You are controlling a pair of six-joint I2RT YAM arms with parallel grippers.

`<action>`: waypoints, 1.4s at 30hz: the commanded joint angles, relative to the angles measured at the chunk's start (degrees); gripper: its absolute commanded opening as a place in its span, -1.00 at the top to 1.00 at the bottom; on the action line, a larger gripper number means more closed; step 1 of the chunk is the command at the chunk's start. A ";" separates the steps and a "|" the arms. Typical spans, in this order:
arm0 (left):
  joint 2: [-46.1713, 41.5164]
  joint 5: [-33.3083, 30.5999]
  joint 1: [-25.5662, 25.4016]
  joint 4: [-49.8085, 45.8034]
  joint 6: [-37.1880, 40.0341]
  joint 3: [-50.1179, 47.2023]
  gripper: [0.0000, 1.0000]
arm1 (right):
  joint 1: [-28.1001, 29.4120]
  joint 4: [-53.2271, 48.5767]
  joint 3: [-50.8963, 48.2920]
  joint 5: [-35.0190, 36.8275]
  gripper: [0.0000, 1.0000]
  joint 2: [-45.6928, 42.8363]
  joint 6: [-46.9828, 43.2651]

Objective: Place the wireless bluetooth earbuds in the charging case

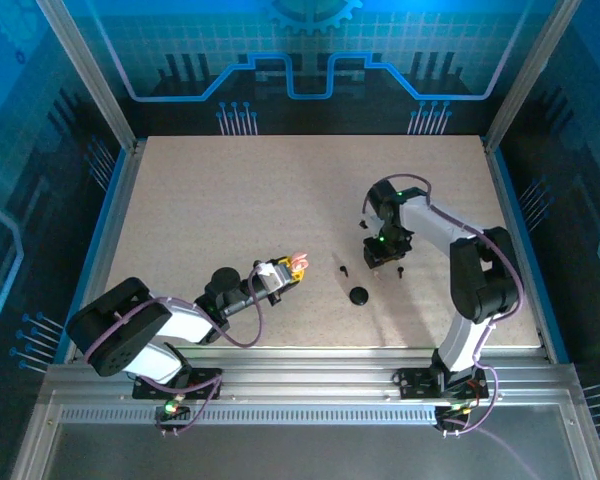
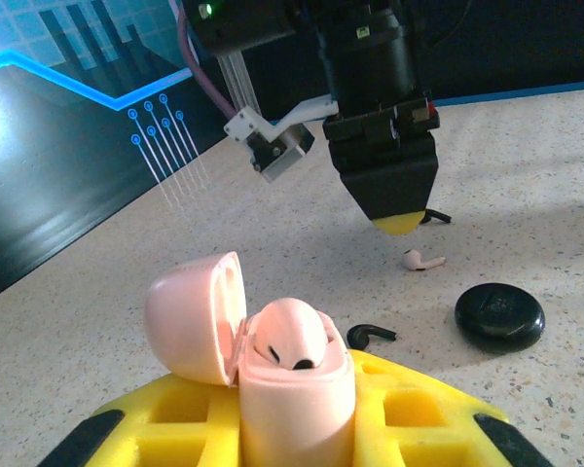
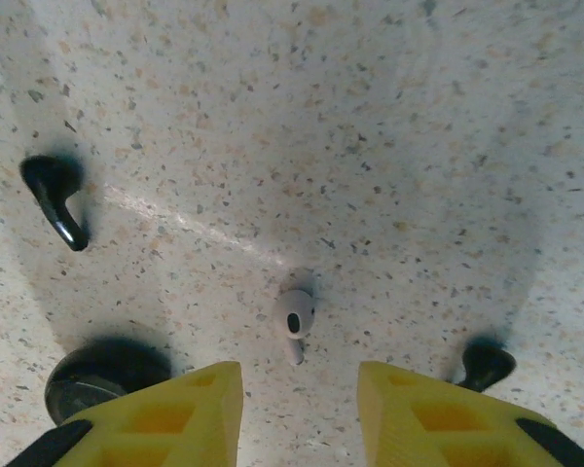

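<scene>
Left gripper (image 2: 292, 428): clamped on the open pink case (image 2: 302, 399), left of the black puck (image 2: 499, 314).
Seated earbud (image 2: 290, 336): inside the case.
Right gripper (image 3: 300, 389): jaws apart, over the loose earbud (image 3: 294, 319), near the puck.
Black earbuds (image 3: 54, 199) (image 3: 487, 365): on the table near the puck.

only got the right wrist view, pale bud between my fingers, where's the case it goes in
observer: the pink case is clamped in the left gripper, its lid flipped open
operator: anything in it yet
observer: one pale earbud already sits in a slot
operator: where is it from my gripper
observer: top view puts it to the left of the right gripper, past a black earbud
</scene>
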 commanded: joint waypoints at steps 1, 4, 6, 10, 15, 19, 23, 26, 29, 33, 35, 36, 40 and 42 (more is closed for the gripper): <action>-1.59 -0.47 -0.28 -0.68 1.74 0.22 0.75 | 1.21 -1.99 1.74 -1.00 0.28 2.59 -2.47; -2.07 -0.55 -0.24 -1.38 2.00 0.20 0.75 | 1.71 -2.34 2.39 -0.58 0.29 4.25 -2.83; -2.16 -0.63 -0.28 -1.58 2.19 0.16 0.75 | 1.89 -2.37 2.63 -0.24 0.30 5.05 -2.86; -2.15 -0.49 -0.28 -2.97 2.09 0.66 0.75 | 2.13 -2.54 2.94 0.47 0.31 6.43 -3.04; -1.06 -0.20 -0.28 -2.06 1.94 0.90 0.75 | 2.54 -2.34 2.94 1.54 0.35 7.92 -3.16; -0.41 0.02 -0.28 -1.13 1.76 0.77 0.74 | 2.72 -2.09 2.77 2.32 0.35 8.68 -3.19; -0.53 -0.02 -0.27 -0.80 1.76 0.56 0.74 | 2.70 -1.25 2.33 2.50 0.37 8.77 -3.05; -0.58 -0.02 -0.24 -0.81 1.76 0.49 0.74 | 2.71 -0.48 2.15 2.79 0.40 9.13 -2.58; -0.58 -0.03 -0.28 -0.66 1.92 0.53 0.74 | 2.72 0.50 1.56 3.38 0.45 9.13 -2.33; -0.75 -0.16 -0.27 -0.59 2.11 0.49 0.74 | 2.72 0.91 1.02 4.06 0.51 9.04 -1.80; -0.92 -0.03 -0.27 -0.76 2.07 0.42 0.74 | 2.63 1.08 0.51 5.08 0.52 8.62 -1.40; -0.93 -0.02 -0.28 -0.90 2.11 0.48 0.74 | 2.71 1.22 0.26 5.33 0.52 8.44 -1.35; -1.02 0.02 -0.28 -1.16 2.11 0.57 0.74 | 2.64 1.81 -0.64 6.32 0.56 7.12 -0.38; -0.74 0.06 -0.27 -1.12 1.94 0.71 0.74 | 2.59 2.37 -1.18 6.40 0.57 5.90 0.53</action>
